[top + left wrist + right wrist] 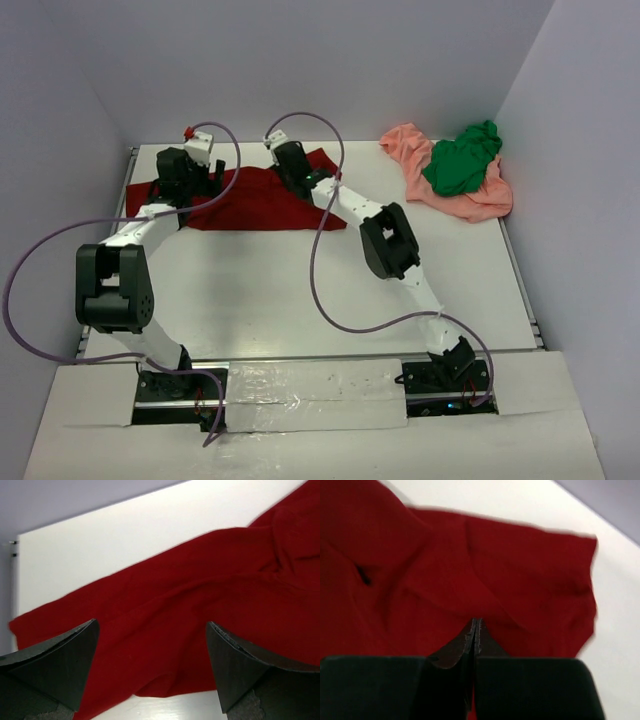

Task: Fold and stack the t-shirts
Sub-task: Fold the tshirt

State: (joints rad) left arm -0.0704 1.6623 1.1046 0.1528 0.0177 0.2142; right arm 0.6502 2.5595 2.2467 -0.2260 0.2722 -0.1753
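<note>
Left wrist: t-shirt (200,595) seemingly beneath hand (151,625)

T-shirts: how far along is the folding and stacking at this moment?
Done: nothing; no shirt is folded or stacked. In hand: the dark red t-shirt lies unfolded, the open left end effector over its edge, the right end effector shut low over it; a pinch cannot be confirmed. Remaining: the green t-shirt sits crumpled on the salmon-pink t-shirt, both untouched.
</note>
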